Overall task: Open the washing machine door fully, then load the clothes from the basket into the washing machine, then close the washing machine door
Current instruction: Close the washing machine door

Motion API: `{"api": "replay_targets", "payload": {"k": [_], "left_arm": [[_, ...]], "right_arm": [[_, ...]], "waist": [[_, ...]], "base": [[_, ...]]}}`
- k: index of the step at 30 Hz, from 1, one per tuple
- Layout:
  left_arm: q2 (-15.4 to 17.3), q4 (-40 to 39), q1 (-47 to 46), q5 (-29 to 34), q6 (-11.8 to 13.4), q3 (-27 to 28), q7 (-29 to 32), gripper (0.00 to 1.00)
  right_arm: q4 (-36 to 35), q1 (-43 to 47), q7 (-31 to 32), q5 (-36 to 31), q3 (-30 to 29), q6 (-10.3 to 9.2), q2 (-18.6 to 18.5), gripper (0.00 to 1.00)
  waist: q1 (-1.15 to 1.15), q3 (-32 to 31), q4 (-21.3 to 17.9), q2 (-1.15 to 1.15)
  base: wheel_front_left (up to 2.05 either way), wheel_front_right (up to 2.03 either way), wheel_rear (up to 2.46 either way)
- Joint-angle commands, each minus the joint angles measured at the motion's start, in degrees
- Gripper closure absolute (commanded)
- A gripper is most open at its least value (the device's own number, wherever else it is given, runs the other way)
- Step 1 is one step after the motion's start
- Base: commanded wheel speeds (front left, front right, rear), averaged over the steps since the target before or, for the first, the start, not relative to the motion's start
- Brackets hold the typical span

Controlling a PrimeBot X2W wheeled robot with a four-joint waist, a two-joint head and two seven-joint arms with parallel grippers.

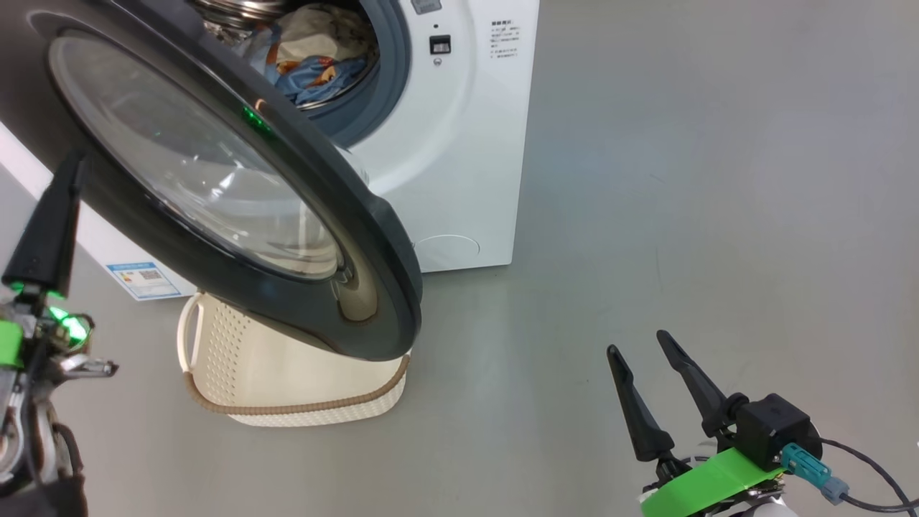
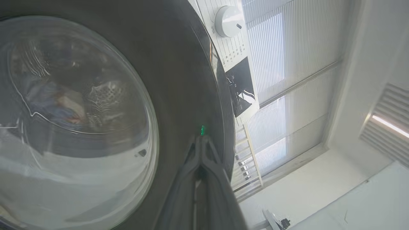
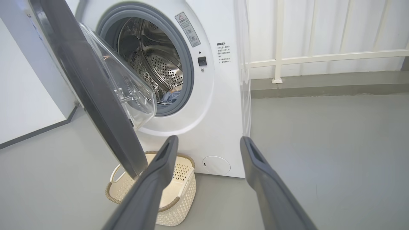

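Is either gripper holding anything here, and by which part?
Nothing. The left gripper is shut, tips at the rim of the washing machine door; the right gripper is open, empty.

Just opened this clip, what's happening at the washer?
The clothes lie inside the washing machine and the basket looks empty. The washing machine door stands part open; the left gripper, shut, has its tips at the door's black rim. The right gripper hangs open over the floor.

One washing machine [image 1: 459, 179], one door [image 1: 380, 273], one basket [image 1: 287, 377], one cream garment [image 1: 316, 32], one blue garment [image 1: 316, 75], one left hand [image 1: 72, 159], one right hand [image 1: 637, 342].
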Motion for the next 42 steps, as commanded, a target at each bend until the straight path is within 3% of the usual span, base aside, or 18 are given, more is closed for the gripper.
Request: {"api": "replay_targets", "payload": {"k": [1, 3, 5, 6, 7, 16, 20, 24, 32, 42], "left_arm": [[3.35, -2.87, 1.07, 2.04, -0.4, 0.05, -2.18, 0.67], [4.97, -3.99, 3.08, 4.09, -0.4, -2.77, -5.86, 0.45], [7.44, -4.94, 5.0, 6.73, -0.4, -5.83, -10.01, 0.04], [8.35, -5.08, 5.84, 7.49, -0.4, -7.29, -12.37, 0.0], [8.35, -5.08, 5.84, 7.49, -0.4, -7.29, -12.37, 0.0], [20.78, -1.58, 12.32, 20.53, -0.4, -22.23, -35.42, 0.0], [23.08, 1.63, 14.13, 25.55, -0.41, -25.04, -40.05, 0.0], [22.31, 3.58, 15.46, 31.96, -0.41, -23.93, -40.82, 0.0], [17.31, 3.47, 19.57, 48.04, -0.35, -17.86, -40.88, 0.0], [11.7, 1.82, 23.85, 59.72, -0.2, -12.58, -40.89, 0.0]], "right_arm": [[-1.67, 0.59, -0.69, 0.01, 1.54, 0.08, 0.4, 0.0], [-1.8, 0.77, -0.69, 0.0, 1.47, 0.08, 0.4, 0.0], [-1.9, 0.94, -0.69, 0.01, 1.46, 0.08, 0.4, 0.0], [-1.95, 1.02, -0.69, 0.02, 1.43, 0.08, 0.4, 0.0], [-1.95, 1.02, -0.69, 0.02, 1.43, 0.08, 0.4, 0.0], [-2.03, 1.62, -0.69, 0.09, 1.54, 0.08, 0.4, 0.0], [-2.11, 2.06, -0.69, 0.12, 1.45, 0.08, 0.4, 0.0], [-2.25, 2.46, -0.69, 0.02, 1.34, 0.08, 0.4, 0.0], [-2.5, 2.87, -0.69, -0.11, 1.37, 0.08, 0.4, 0.0], [-3.16, 3.03, -0.69, -0.34, 1.02, 0.08, 0.4, 0.0]], "waist": [[0.0, -0.12, 0.12, 0.0], [0.0, -0.26, 0.27, 0.0], [0.0, -0.37, 0.4, 0.0], [0.0, -0.45, 0.47, 0.0], [0.0, -0.45, 0.47, 0.0], [0.0, -1.45, 0.77, 0.0], [0.0, -2.02, 0.89, 0.0], [0.0, -2.41, 1.03, 0.0], [0.0, -2.89, 0.92, 0.0], [0.0, -2.43, 0.83, 0.0]], "base": [[0.0, 0.0, 0.0], [0.0, 0.0, 0.0], [0.0, 0.0, 0.0], [0.0, 0.0, 0.0], [0.0, 0.0, 0.0], [0.0, 0.0, 0.0], [0.0, 0.0, 0.0], [0.0, 0.0, 0.0], [0.0, 0.0, 0.0], [0.0, 0.0, 0.0]]}}
